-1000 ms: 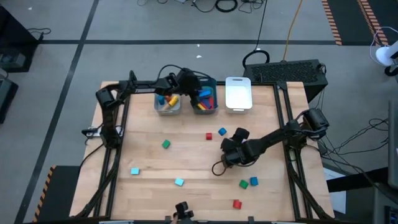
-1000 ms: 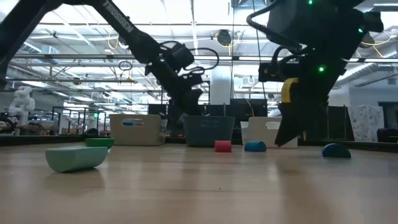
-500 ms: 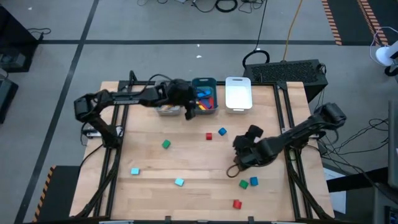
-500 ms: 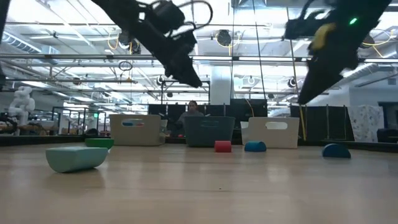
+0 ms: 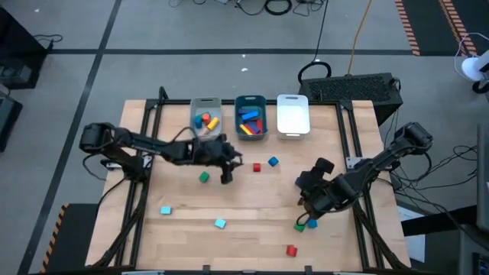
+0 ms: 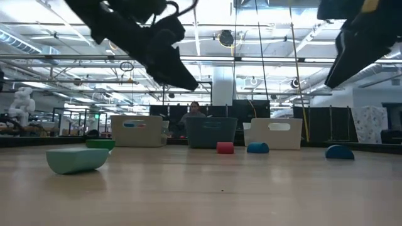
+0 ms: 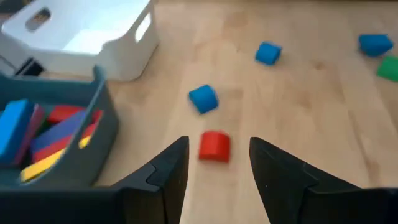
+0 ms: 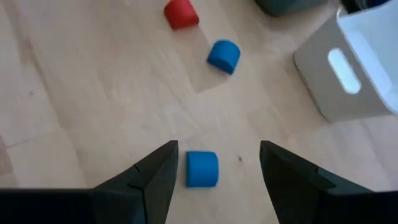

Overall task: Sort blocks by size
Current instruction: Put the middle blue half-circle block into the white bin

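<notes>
Mid-sort, both arms lining up picks; neither holds anything.

Left gripper (image 5: 227, 169) hovers mid-desk, fingers spread. In its wrist view the red block (image 7: 214, 147) sits between the fingertips, a bit ahead of them. Next: advance slightly, drop, close. The block is stubby with no clear long axis, so its heading can't be read.

Grey tray (image 5: 205, 106) and teal tray (image 5: 250, 100) already hold blocks, the teal one long bars lying at mixed angles. White tray (image 5: 293, 114) looks empty.

Right gripper (image 5: 311, 214) hangs over the desk's right side, fingers spread, above a blue block (image 8: 202, 168) between them, closer to the left one. It is squat, rounded edge toward the white tray. Next: straight descent, pinch its flat sides.

Loose blocks are scattered elsewhere on the desk (image 5: 237, 202).
</notes>
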